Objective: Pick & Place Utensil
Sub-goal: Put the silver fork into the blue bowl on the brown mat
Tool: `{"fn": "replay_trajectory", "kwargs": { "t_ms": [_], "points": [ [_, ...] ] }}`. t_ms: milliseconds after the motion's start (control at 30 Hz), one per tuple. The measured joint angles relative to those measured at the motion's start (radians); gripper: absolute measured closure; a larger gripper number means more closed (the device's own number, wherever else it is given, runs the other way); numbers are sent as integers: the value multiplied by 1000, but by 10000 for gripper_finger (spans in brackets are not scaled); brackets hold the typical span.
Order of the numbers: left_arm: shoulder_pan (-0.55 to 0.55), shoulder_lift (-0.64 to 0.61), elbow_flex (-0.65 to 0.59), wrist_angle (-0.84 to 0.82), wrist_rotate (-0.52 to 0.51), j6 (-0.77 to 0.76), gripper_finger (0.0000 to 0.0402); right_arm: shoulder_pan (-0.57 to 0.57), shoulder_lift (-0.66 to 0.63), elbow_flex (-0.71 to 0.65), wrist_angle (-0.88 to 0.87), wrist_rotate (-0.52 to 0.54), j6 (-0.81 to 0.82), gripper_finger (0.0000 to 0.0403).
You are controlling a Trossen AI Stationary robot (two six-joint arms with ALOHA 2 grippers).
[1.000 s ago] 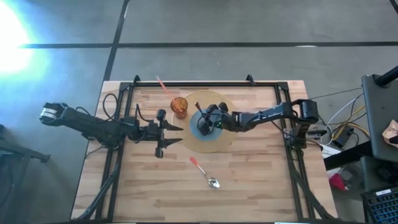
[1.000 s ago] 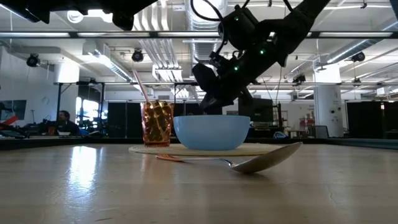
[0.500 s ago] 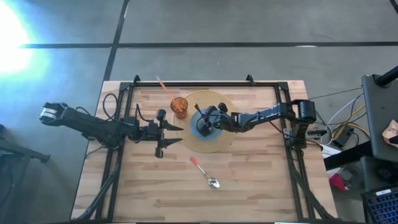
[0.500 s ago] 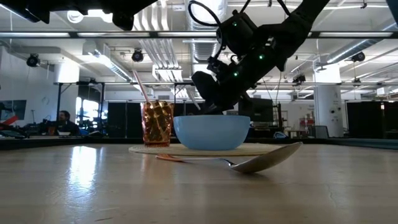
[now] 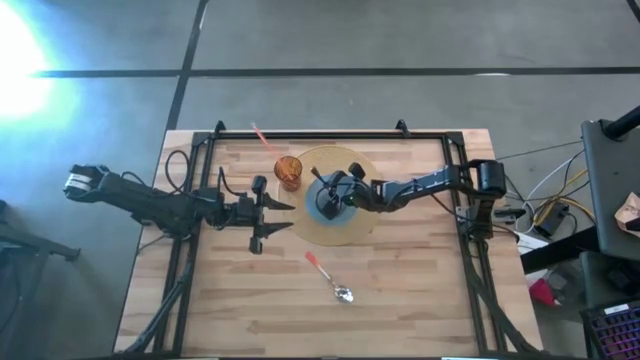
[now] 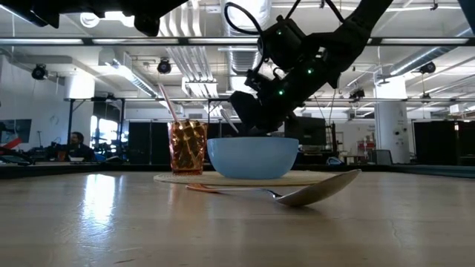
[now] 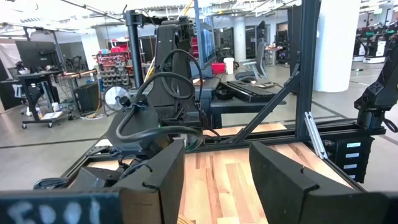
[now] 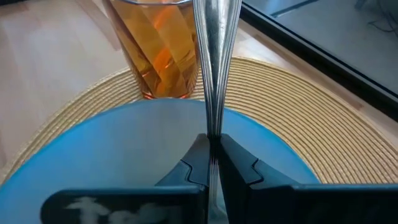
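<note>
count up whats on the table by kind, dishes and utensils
bowls: 1, blue bowl on the round woven placemat
cups: 1, orange tumbler with a straw
utensils: 2, pink-handled spoon lying on the wood, and a metal utensil pinched in the right gripper above the bowl
placemats: 1
total: 5, or 6 counting the straw

One bowl [image 5: 329, 199], one cup [image 5: 289, 171], two utensils [image 5: 328, 277].

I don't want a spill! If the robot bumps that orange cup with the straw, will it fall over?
Probably it tips fairly easily. The orange cup looks taller than wide, and its straw leans out high. It stands at the woven mat's edge, which may wobble it. It looks like glass or clear plastic, so possibly breakable.
</note>
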Motion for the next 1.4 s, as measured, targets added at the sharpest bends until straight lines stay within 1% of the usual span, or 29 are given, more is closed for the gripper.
{"fn": "replay_trajectory", "kwargs": {
  "t_ms": [400, 800, 1000, 1400],
  "points": [
    [0, 0, 0, 0, 0, 0, 227, -5, 1, 0, -1, 0, -30, 390],
    [0, 0, 0, 0, 0, 0, 227, -5, 3, -8, -7, -2, -25, 390],
    [0, 0, 0, 0, 0, 0, 227, -5, 4, -12, -7, -1, 25, 390],
    [0, 0, 0, 0, 0, 0, 227, -5, 4, -11, 6, -1, 58, 390]
  ]
}}
